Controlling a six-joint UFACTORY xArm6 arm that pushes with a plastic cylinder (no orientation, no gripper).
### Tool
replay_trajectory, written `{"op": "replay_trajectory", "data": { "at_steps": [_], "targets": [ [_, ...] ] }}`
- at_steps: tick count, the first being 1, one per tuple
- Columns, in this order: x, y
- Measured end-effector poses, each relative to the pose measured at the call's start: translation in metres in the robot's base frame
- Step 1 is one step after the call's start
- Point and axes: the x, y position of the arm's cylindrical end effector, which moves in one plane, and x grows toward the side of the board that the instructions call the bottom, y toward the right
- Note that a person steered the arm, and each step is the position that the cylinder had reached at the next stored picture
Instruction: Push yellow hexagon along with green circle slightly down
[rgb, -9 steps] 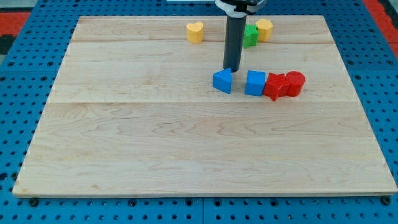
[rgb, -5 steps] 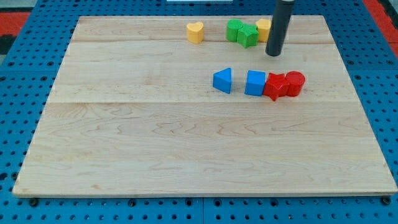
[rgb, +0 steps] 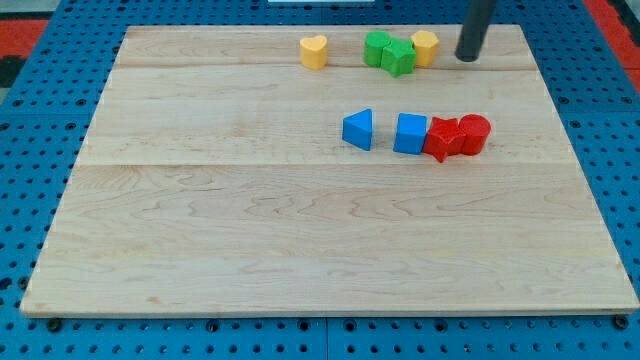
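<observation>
Your tip (rgb: 467, 58) stood near the counter's (rgb: 250, 250) top edge, just right of the yellow hexagon (rgb: 425, 47), which touched a green block (rgb: 399, 57) beside the green circle (rgb: 376, 46). Your end effector was a dark rod. You needed to get above both, then push down gently.

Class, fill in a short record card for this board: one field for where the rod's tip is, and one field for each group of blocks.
tip: my tip is at the view's top right, just right of the yellow hexagon, apart from it
top row: yellow heart, green circle, green star, yellow hexagon
middle row: blue triangle, blue cube, two red blocks
surface: wooden board
</observation>
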Motion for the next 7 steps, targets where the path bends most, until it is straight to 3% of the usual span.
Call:
{"op": "replay_trajectory", "data": {
  "at_steps": [1, 3, 6, 7],
  "targets": [
    [-0.011, -0.023],
    [-0.052, 0.02],
    [-0.028, -0.131],
    [-0.024, -0.137]
  ]
}}
